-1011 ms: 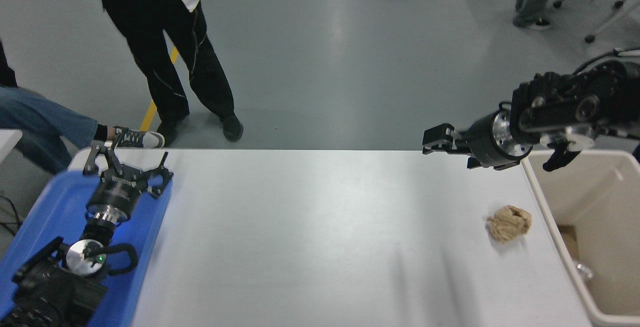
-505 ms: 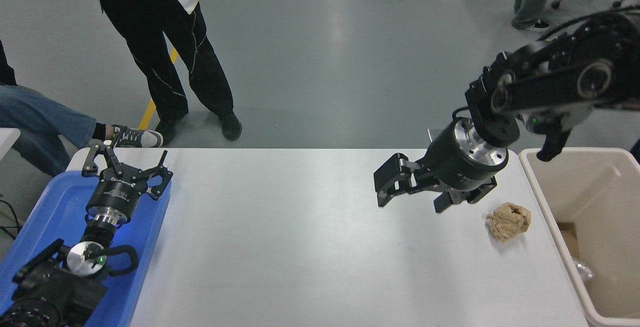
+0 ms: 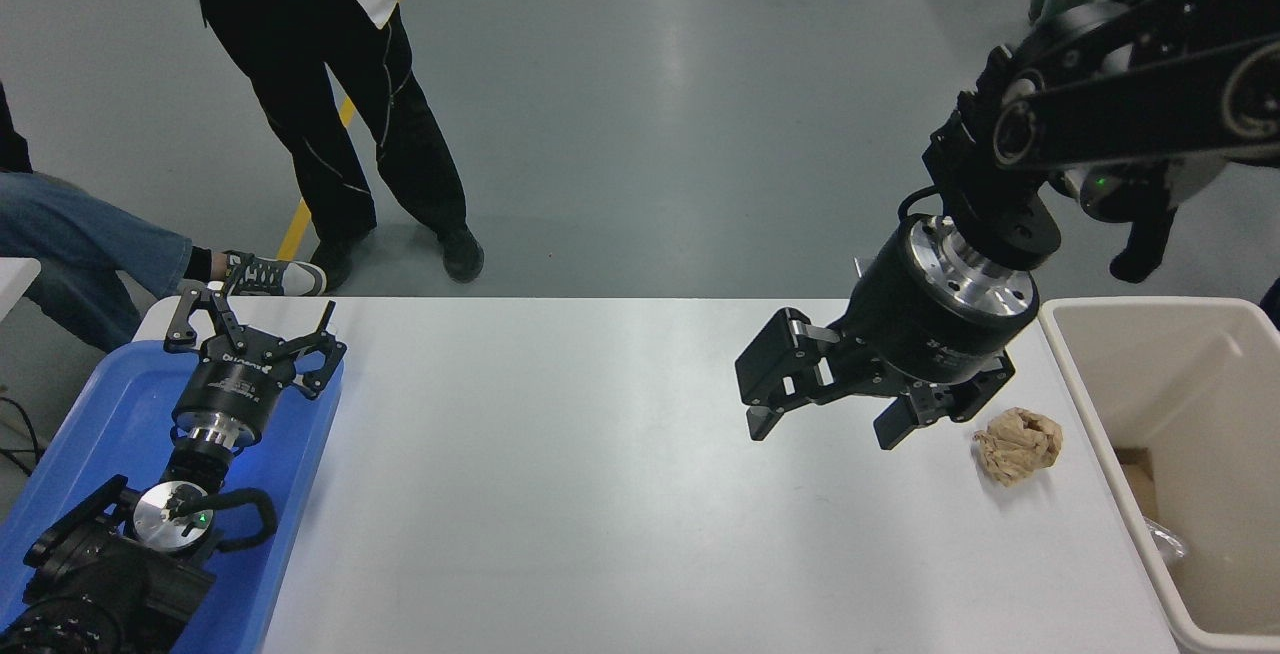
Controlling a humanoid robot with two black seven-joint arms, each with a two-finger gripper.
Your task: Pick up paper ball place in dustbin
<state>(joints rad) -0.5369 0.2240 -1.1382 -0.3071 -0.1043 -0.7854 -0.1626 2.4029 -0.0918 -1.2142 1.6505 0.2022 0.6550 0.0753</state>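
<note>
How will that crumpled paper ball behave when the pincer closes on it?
The paper ball is creased kraft paper, so probably light and crushable. Its lumpy shape suggests it won't roll far. The open right pincer could nudge it aside.

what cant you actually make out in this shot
Head view only:
- Dustbin: its right side and near end are cut off by the picture's edges; the contents are mostly out of view.
- Right gripper: its height above the white table cannot be judged.
- Paper ball: its underside is hidden.
</note>
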